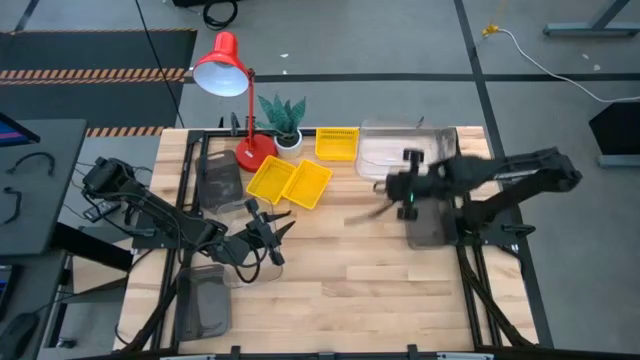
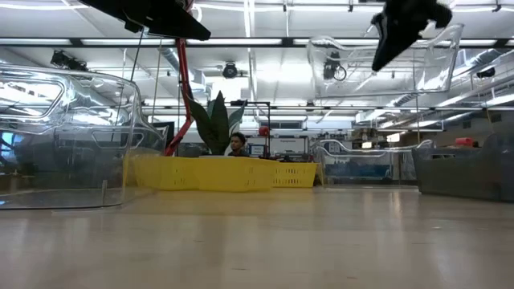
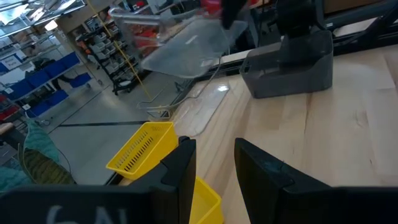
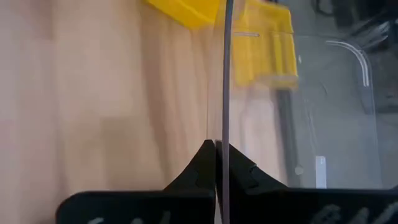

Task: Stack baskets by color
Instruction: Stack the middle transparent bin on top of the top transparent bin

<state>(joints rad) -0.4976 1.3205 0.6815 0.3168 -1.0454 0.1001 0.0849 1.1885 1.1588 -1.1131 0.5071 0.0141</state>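
Note:
My right gripper (image 2: 399,36) is shut on a clear basket (image 2: 385,64) that hangs high above the table's right half. A second clear basket (image 3: 205,109) lies on the table under it. Three yellow baskets (image 1: 337,143) (image 1: 270,178) (image 1: 308,183) rest on their bottoms at the back middle. A dark-grey basket (image 1: 432,228) stands below the right arm, another (image 1: 220,180) at the left. My left gripper (image 1: 268,232) stays open near the table's left middle, its fingers (image 3: 180,168) apart with nothing between them. My right gripper pinches one wall of the clear basket at its top edge (image 4: 225,124) between its two fingers, one inside the basket and one outside. The fingers slant down from above. The basket hangs lifted clear of the table, its open side up.
A red desk lamp (image 1: 225,65) and a plant in a white pot (image 1: 283,120) stand at the back left. A translucent basket (image 1: 205,305) sits at the near left. Bare wood lies across the table's near middle (image 1: 360,290).

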